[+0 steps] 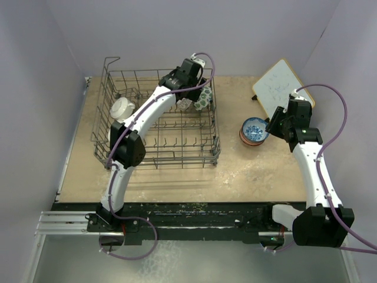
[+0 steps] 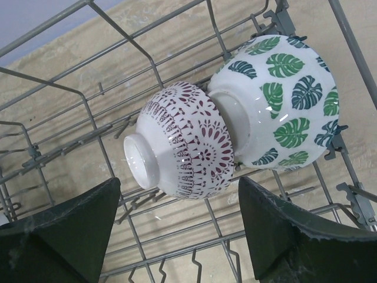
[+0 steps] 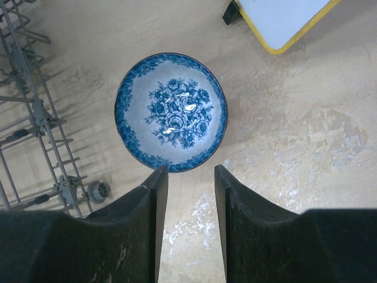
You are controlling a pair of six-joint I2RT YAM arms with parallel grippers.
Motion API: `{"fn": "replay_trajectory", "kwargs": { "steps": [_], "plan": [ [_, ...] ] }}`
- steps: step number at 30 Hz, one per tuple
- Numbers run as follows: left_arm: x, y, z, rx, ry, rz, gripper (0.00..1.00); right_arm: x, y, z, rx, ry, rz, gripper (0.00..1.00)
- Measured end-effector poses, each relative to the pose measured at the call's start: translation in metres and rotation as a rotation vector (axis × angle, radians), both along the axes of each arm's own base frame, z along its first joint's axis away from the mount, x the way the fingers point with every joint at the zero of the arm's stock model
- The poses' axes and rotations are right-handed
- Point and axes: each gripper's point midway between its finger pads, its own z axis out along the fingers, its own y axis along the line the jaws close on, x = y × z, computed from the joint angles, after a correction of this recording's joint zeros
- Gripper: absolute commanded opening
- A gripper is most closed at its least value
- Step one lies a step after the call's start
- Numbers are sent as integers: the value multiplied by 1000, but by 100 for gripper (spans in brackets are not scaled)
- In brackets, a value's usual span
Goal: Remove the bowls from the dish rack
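Picking step: left tool wide, empty, facing purple bowl, which touches green-leaf bowl in dish rack, upper middle of top view. Next, likely: advance, pinch it, lift clear of prongs. Right tool narrow, empty, above and beside blue bowl on worktop.

Seen from above, the left gripper was hidden under its own wrist housing at the far right corner of the dish rack. The arm covered much of the purple-patterned bowl and the green-leaf bowl there. In the left wrist view both bowls' insides faced away, and the rack ran off every edge. Toward the desk's right edge, the blue bowl hid all but a rim of the red-orange bowl; anything further beneath could not be told. The white board was cropped by the right wrist view's top edge, and its writing was too small to read.
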Motion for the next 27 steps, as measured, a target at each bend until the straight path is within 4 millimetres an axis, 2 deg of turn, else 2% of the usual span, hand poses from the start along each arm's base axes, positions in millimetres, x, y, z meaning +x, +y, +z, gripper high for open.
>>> {"fn": "replay_trajectory", "kwargs": {
  "steps": [11,20,24,27],
  "plan": [
    [1,-4,-7,-49,32,-19,84,0,-1,-1,-2,2,-2,40],
    [3,-2,-33,-35,83,-21,83,3,-1,-7,-1,21,-2,40],
    [2,-2,-44,-26,103,-22,80,3,-1,-8,-1,26,-2,40],
    [2,-2,-47,-23,108,-23,80,3,-1,-8,-1,25,-2,40]
  ]
}}
